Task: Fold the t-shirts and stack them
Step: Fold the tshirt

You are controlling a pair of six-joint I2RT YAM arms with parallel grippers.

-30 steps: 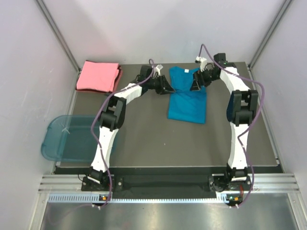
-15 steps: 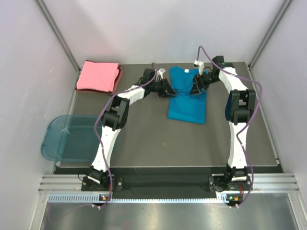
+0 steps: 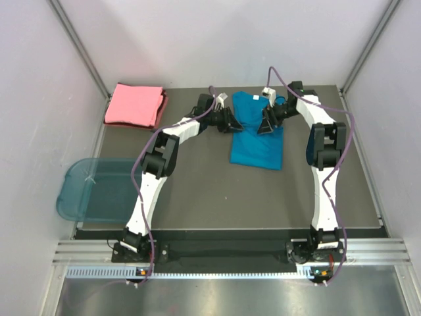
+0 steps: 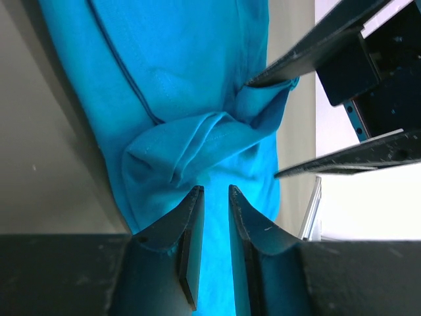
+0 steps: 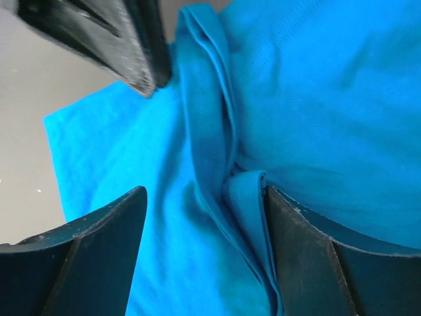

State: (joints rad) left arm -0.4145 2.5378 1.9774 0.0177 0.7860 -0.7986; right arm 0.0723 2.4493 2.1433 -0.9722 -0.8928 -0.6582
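Straddling teal shirt (image 3: pixel 256 143), right pincer (image 5: pixel 204 197) agape

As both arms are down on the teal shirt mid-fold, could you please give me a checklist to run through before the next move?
1. Right gripper open: ok, jaws spread wide with a bunched ridge of the teal shirt between them.
2. Left gripper holding cloth: cannot tell, jaws nearly closed, with teal showing in the slim gap.
3. Shirt lying flat: not ok, it is rumpled between the grippers.
4. Grippers apart from each other: ok, a gap shows in the top view.
5. Pink shirt folded and out of the way: ok, it lies at the far left corner.
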